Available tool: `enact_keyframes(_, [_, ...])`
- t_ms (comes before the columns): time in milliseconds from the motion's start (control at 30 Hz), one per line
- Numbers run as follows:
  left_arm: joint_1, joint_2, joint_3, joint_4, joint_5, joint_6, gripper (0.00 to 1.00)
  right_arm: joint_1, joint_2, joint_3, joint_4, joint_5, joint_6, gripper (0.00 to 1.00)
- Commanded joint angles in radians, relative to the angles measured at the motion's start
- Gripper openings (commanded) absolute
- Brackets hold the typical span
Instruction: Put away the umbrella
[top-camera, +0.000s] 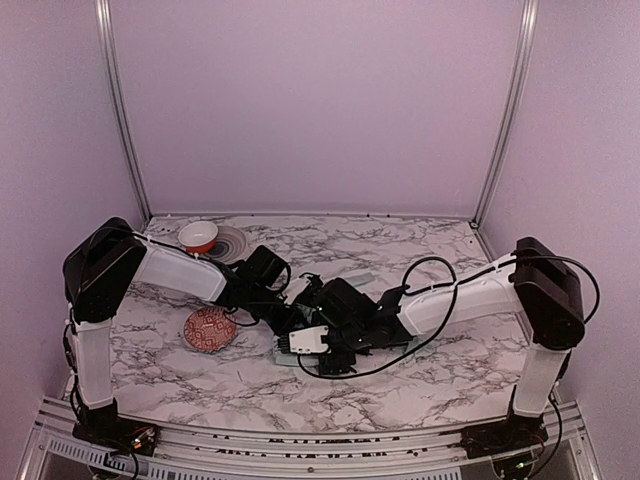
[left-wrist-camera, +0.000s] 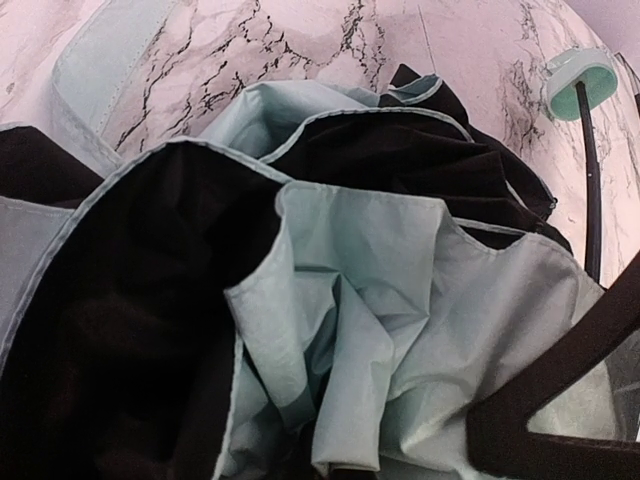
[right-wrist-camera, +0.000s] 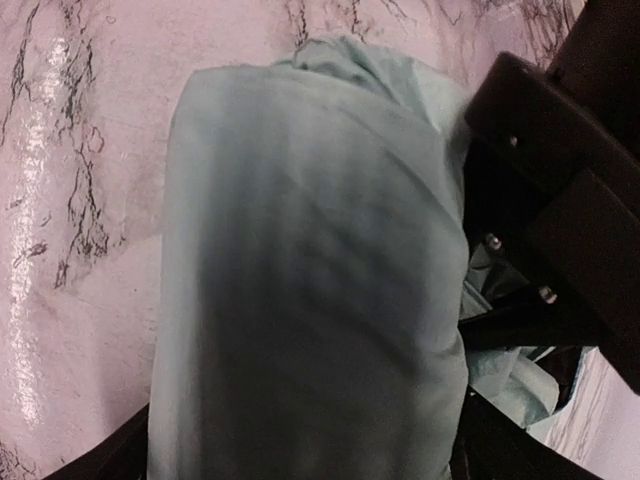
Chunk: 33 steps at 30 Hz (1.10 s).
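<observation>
Matt cloth umbrella (left-wrist-camera: 370, 290) on a glossy marble-look table (top-camera: 430, 390)
The umbrella's fabric is thin, creased and dull, pale mint outside with a black lining. Its handle (left-wrist-camera: 583, 82) looks like smooth mint plastic; the thin shaft (left-wrist-camera: 592, 170) is smooth and black. The table is white with dark veining and throws back glare. The frame posts (top-camera: 122, 110) are silvery metal, lightly shiny.

umbrella (right-wrist-camera: 300, 250) | state: folded down, canopy loosely bunched in creased folds | colour: pale mint-green outside, black lining (left-wrist-camera: 130, 300) exposed between folds | shaft (left-wrist-camera: 592, 180): thin, black, seen at right edge of left wrist view | handle (left-wrist-camera: 583, 83): small, mint-green, upper right there | place: centre of top view, mostly covered
</observation>
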Motion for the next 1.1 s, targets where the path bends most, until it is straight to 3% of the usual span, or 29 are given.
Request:
enact_keyframes(0, [-0.002, 0.053, -0.053, -0.144, -0.08, 0.024, 0.0, -0.027, 0.095, 0.023, -0.144, 0.004, 0.02, 0.85])
enact_keyframes(133, [-0.001, 0.049, -0.055, -0.146, -0.078, 0.029, 0.0, -0.036, 0.12, 0.035, -0.183, -0.005, 0.022, 0.69])
enact_keyframes(333, [0.013, 0.027, -0.042, -0.147, -0.055, 0.018, 0.01, -0.037, 0.107, 0.044, -0.213, -0.034, 0.022, 0.33])
enact_keyframes(467, [0.044, -0.034, -0.019, -0.145, -0.036, 0.002, 0.38, -0.036, 0.084, 0.062, -0.232, -0.05, 0.025, 0.2])
enact_keyframes(567, [0.077, -0.095, 0.004, -0.143, -0.023, -0.006, 0.59, -0.037, 0.057, 0.074, -0.249, -0.072, 0.024, 0.15])
enact_keyframes(633, [0.093, -0.14, 0.016, -0.137, -0.013, -0.006, 0.67, -0.037, 0.031, 0.075, -0.253, -0.083, 0.025, 0.11])
enact_keyframes(900, [0.148, -0.368, -0.078, 0.018, -0.014, 0.158, 0.71, -0.041, -0.13, 0.074, -0.24, -0.112, -0.014, 0.0])
enact_keyframes(1067, [0.148, -0.362, -0.013, 0.053, 0.062, 0.107, 0.72, -0.025, -0.264, 0.096, -0.258, -0.222, -0.11, 0.0])
